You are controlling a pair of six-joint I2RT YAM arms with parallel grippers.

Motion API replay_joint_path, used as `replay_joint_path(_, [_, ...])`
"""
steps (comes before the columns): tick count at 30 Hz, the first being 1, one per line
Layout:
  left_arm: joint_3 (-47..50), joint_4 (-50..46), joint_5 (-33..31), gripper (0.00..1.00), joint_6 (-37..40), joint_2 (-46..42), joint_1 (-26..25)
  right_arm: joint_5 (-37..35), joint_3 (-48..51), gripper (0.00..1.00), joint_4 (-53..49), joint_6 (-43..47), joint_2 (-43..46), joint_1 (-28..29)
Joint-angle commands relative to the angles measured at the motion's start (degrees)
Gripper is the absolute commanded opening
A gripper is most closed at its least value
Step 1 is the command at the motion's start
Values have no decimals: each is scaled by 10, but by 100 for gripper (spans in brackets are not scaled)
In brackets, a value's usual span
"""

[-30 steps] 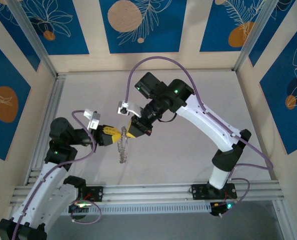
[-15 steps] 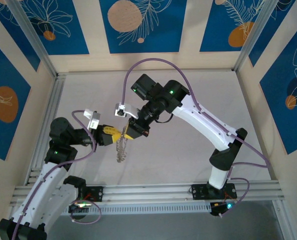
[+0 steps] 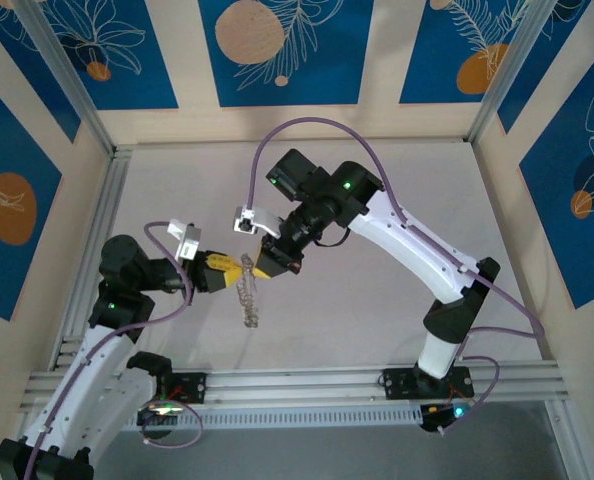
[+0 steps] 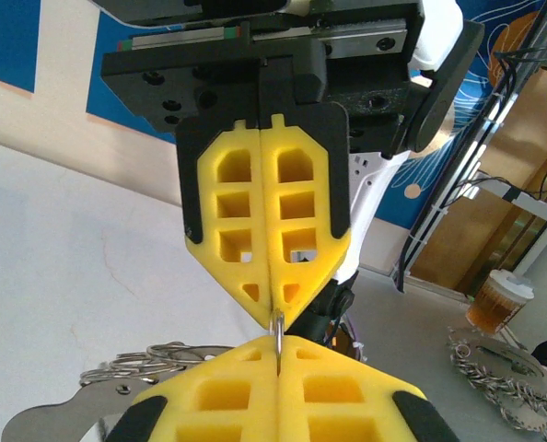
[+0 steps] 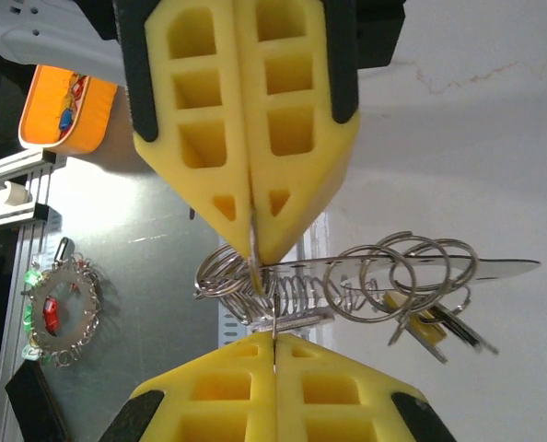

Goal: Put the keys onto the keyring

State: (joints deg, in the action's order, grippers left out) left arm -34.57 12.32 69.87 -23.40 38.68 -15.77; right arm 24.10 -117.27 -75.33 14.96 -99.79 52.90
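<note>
Where the two grippers meet: above the table point(image 3: 377, 300), tip to tip.
Change: right gripper point(image 3: 258, 266) sits slightly farther right than half a second ago; the dangling keyring point(image 3: 249, 300) has swung right with it.
Fingers, left gripper point(image 3: 233, 269): pressed together, pinching a thin wire loop of the keyring.
Fingers, right gripper: likewise closed on the wire.
Key: brassy key point(image 5: 428, 329) hangs among the small rings beside the pinch.

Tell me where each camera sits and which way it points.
Top: above, behind the bases, looking down at the table; both arms, left gripper and right gripper meeting at the keyring.
Left wrist: on the left arm, past its own fingers toward the right gripper.
Right wrist: mirrored, past own fingers at left gripper.
Both wrist views share the pinched keyring.
</note>
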Motion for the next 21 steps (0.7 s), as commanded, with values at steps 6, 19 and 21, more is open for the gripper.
replay_joint_path(6, [-22, 5, 6, 0, 13, -9, -8, 11, 0, 0, 8, -7, 16, -3])
replay_joint_path(19, [-23, 3, 5, 0, 16, -5, -9, 17, 32, 0, 15, -12, 41, -2])
replay_joint_path(21, [-23, 3, 5, 0, 15, -5, -9, 17, 38, 0, 15, -14, 43, -2])
